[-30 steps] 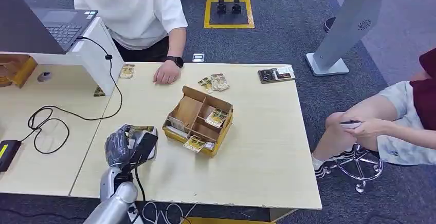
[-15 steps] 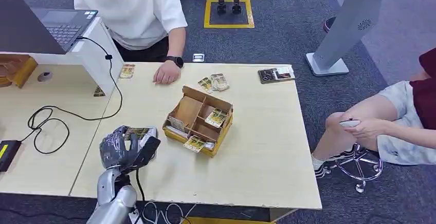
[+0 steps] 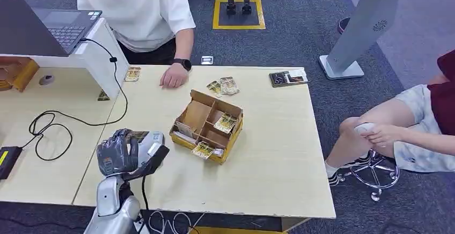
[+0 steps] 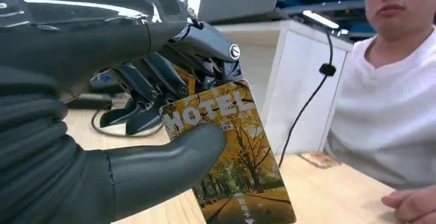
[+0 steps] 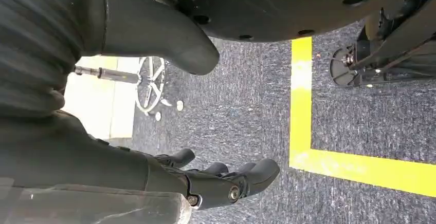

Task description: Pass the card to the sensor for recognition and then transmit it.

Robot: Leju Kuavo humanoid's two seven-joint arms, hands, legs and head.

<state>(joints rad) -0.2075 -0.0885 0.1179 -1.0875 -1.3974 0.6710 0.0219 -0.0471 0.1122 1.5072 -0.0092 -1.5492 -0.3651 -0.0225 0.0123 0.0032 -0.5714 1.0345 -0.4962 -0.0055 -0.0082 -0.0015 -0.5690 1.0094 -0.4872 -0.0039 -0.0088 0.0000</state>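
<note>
My left hand (image 3: 120, 152) hovers over the near left part of the wooden table (image 3: 279, 153) and pinches a hotel card (image 3: 146, 136). In the left wrist view the card (image 4: 231, 152) shows yellow autumn trees and the word HOTEL; it sits upright between the thumb (image 4: 154, 167) and the dark fingers (image 4: 149, 88). A small black device (image 3: 6, 160) with a cable lies flat at the far left edge of the desk. My right hand (image 5: 103, 157) hangs over grey carpet, fingers apart and holding nothing.
A divided cardboard box (image 3: 206, 126) with cards stands mid-table, with loose cards (image 3: 224, 86) behind it. A person in a white shirt rests a hand (image 3: 173, 77) on the far edge. A laptop (image 3: 64, 24) sits on a white stand; a cable loop (image 3: 48, 132) lies left. Another person (image 3: 408, 126) sits at right.
My left hand has carried the card to the left, away from the cardboard box and toward the cable side. The seated person's hand at right has shifted slightly.
</note>
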